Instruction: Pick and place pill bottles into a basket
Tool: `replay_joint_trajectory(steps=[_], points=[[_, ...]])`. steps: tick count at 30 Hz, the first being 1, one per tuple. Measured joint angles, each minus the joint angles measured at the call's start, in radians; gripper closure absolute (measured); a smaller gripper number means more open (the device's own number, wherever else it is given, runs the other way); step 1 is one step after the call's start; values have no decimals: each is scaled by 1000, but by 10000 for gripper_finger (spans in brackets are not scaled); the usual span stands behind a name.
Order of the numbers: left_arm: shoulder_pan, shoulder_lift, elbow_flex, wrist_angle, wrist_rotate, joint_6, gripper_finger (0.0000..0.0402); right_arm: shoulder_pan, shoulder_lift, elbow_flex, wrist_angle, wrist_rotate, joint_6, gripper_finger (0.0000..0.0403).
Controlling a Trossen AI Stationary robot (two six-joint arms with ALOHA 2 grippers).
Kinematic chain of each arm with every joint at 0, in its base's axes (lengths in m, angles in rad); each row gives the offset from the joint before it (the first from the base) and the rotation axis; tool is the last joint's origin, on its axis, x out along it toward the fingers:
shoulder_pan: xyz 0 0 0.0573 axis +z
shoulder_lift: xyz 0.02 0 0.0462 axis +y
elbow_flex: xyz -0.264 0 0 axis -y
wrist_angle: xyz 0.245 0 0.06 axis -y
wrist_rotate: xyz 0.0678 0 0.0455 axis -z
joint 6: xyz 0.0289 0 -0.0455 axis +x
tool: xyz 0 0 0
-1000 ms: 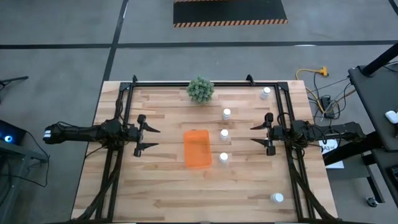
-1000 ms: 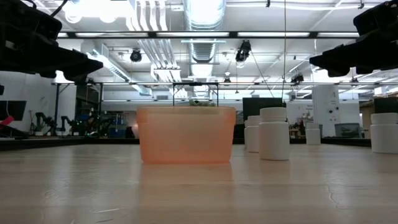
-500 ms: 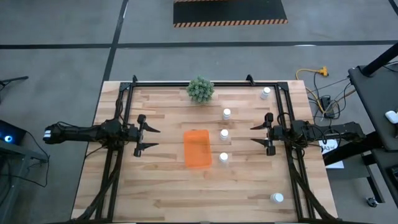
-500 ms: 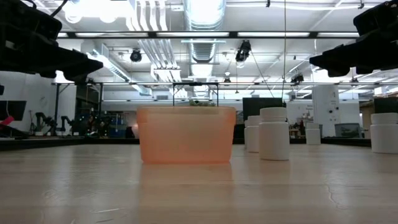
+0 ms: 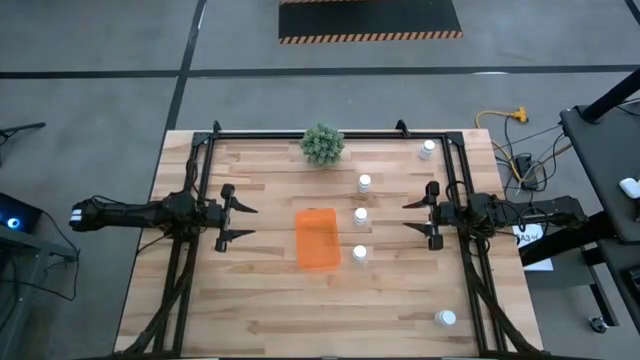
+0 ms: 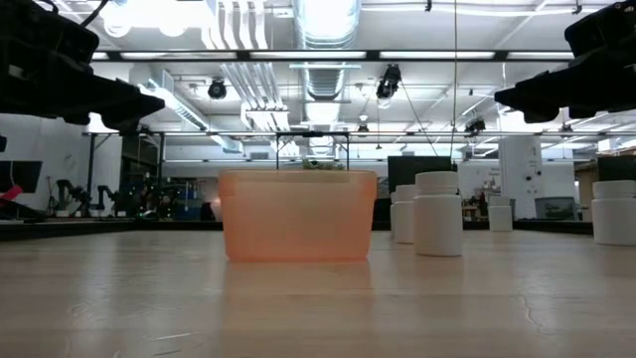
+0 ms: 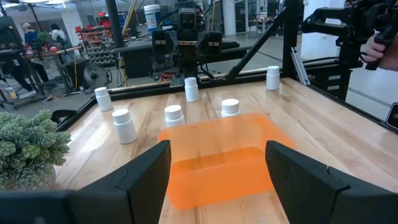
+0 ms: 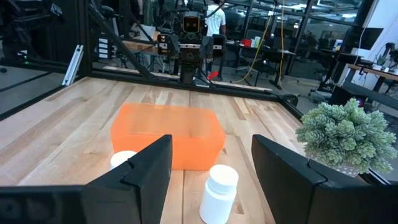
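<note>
On pale planks, open tools (image 5: 243, 220) (image 5: 408, 215) flank a translucent orange basket (image 5: 318, 238).

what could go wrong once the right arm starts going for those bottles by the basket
1. Three pill bottles stand in a close row beside the basket; the right gripper's open fingers could knock a neighbour over while reaching for one.
2. The basket is small and light-looking, so a clumsy drop might shove it.
3. Two bottles, one in the far corner and one in the near corner, sit by the frame, an awkward reach.
</note>
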Motion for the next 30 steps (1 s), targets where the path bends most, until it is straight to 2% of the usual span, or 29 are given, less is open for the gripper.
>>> replay_joint_trajectory(steps=[20, 30], points=[[0, 0, 0, 0, 0, 0, 157, 0, 0, 0, 21, 0, 1, 193], [0, 0, 0, 0, 0, 0, 157, 0, 0, 0, 168, 0, 20, 193]])
